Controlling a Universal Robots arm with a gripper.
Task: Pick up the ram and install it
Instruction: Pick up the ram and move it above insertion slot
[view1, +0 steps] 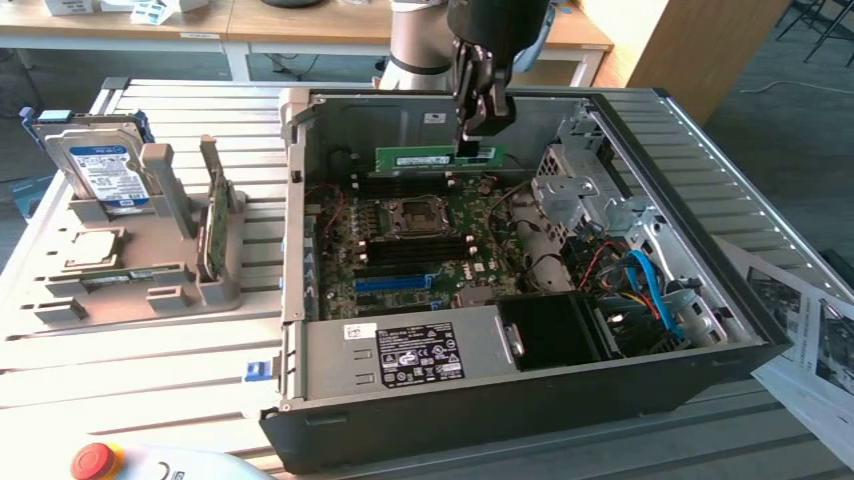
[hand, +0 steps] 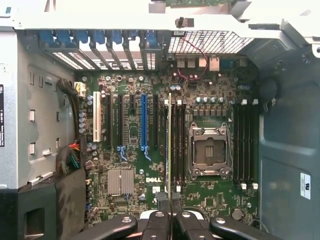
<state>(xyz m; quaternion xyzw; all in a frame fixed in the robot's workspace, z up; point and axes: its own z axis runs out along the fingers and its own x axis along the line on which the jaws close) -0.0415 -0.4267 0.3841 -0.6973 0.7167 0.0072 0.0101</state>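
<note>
While the grey plastic parts tray (view1: 174, 290) stands at the exterior view's left, your gripper (view1: 474, 138) pinches the long, thin green ram stick (view1: 424, 158) by one end, holding it on edge above the motherboard (view1: 400, 250) in the open black computer case (view1: 534, 410). You look mid-placement; seating calls for its edge squared over a black memory slot (hand: 182, 145) beside the processor socket (hand: 209, 150).

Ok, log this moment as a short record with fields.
tool: shut on the ram, inside the open computer case
ram: held level above the motherboard, lined up along the memory slots beside the CPU socket, not seated
holder: grey, at the exterior view's left, with a hard drive standing in it
</note>
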